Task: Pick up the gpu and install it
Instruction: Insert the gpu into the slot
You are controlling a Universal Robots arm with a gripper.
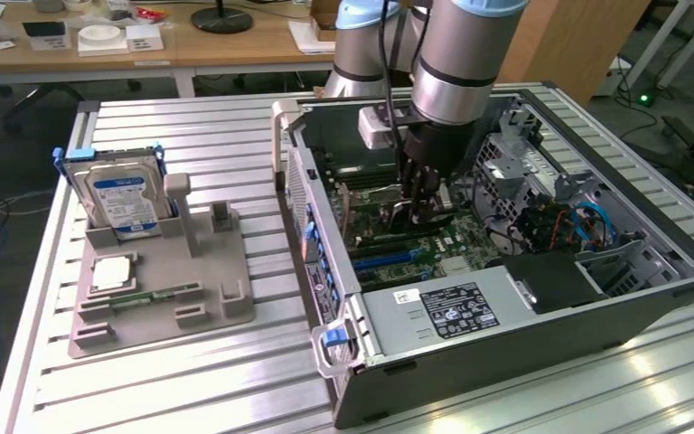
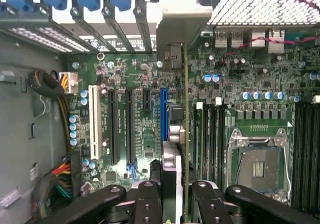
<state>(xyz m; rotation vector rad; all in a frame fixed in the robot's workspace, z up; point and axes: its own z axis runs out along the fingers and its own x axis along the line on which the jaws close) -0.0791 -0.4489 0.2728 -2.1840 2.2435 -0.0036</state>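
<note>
My fingers point(image 2: 148, 204) are pinched on the gpu point(image 2: 185, 119), one each side of the card. I'm holding it on edge, down inside the open PC case point(image 1: 636, 298) over the mobo.

Key relation: the card's long axis runs straight out from my fingers, parallel w/ the expansion slots. Its silver bracket point(image 2: 182, 27) is at the far end, up against the rear wall where the blue clips sit. The card edge lies just beside the blue slot point(image 2: 164, 114), on the side toward the CPU socket point(image 2: 257, 166), so not lined up over that slot. Can't tell how high the edge is above the board, or whether it touches anything.

Counts, wrist view: 1 gpu, 1 blue slot, 1 white slot point(image 2: 95, 121), 2 long black slots + 1 short black one beside the blue one, and 1 empty CPU socket.

Exterior view: the tray point(image 1: 239, 312) sits on the desk point(image 1: 202, 380), at that view's left of the case. It carries 1 hard drive point(image 1: 124, 199) standing up, 1 CPU chip point(image 1: 118, 271) and 1 memory stick point(image 1: 160, 296), all well apart from me.
</note>
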